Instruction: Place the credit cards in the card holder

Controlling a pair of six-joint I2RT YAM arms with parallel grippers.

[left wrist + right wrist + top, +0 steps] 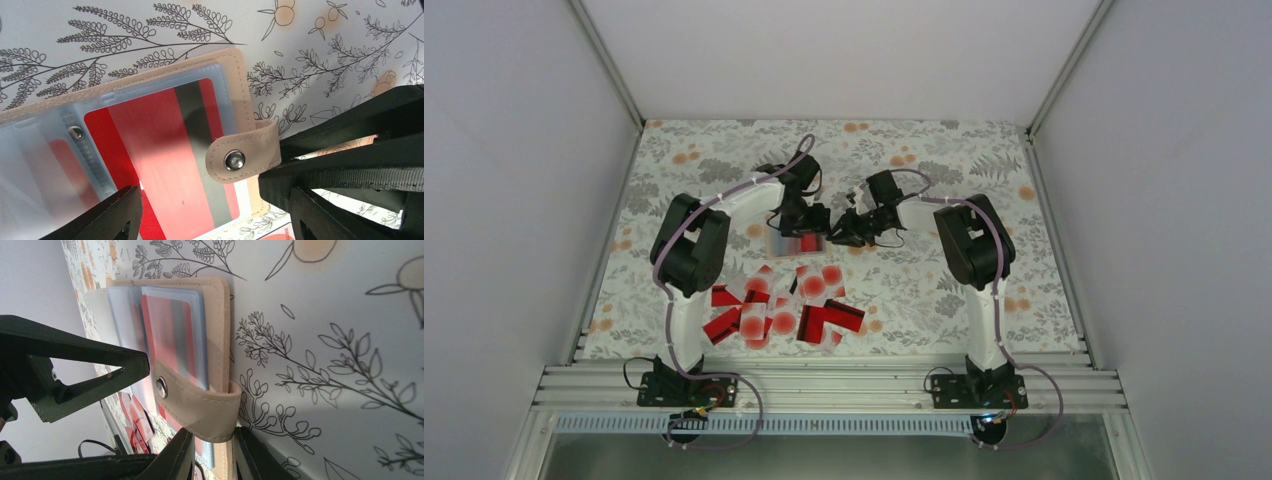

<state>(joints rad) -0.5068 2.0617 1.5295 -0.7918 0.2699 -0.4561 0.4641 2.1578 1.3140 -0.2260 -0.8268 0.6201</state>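
Observation:
The tan card holder (pixel 784 246) lies open on the floral cloth, blue-grey sleeves up. In the left wrist view its rim (pixel 236 67) frames a red card with a black stripe (pixel 160 150) inside a sleeve, and its snap strap (pixel 250 155) folds over the right edge. My left gripper (pixel 215 220) is open, one finger on each side of that card, just above the holder (pixel 800 226). My right gripper (pixel 213 458) is partly open, one finger on each side of the holder's edge (pixel 218 320) at the strap (pixel 200 405). The loose credit cards (pixel 779 312) lie in a heap nearer the bases.
The floral cloth (pixel 944 290) covers the table between white walls. My left arm's elbow (pixel 689 245) stands left of the heap and my right arm's elbow (pixel 974 245) right of it. A white card with a red dot (pixel 282 232) lies just beside the holder.

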